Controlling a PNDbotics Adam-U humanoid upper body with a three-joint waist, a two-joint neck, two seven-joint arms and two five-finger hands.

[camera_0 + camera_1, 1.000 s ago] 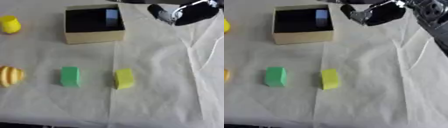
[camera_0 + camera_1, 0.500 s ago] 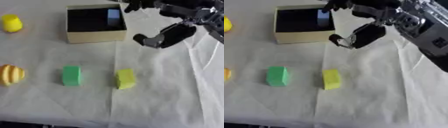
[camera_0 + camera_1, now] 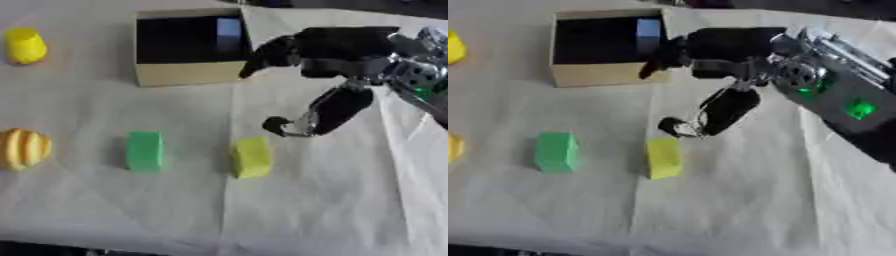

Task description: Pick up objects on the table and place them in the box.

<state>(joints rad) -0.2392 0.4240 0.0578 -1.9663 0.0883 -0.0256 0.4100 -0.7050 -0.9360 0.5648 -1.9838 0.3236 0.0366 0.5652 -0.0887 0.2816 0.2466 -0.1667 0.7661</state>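
My right hand [image 3: 337,75] reaches in from the right, open, with fingers spread toward the box and the thumb hanging down just above and right of a yellow-green block [image 3: 251,157]. It touches nothing. A green block [image 3: 144,151] lies left of that block. At the far left sit a striped yellow-orange round thing [image 3: 23,148] and, farther back, a yellow cup-like thing [image 3: 25,45]. The cardboard box [image 3: 185,75] with a dark inside stands at the back, holding a blue object [image 3: 228,34]. My left hand is out of view.
A pale cloth with creases [image 3: 332,200] covers the table. The table's front edge runs along the bottom of both views.
My right hand has come down and leftward from the back right corner to a spot over the yellow-green block. The blocks and box have not moved.
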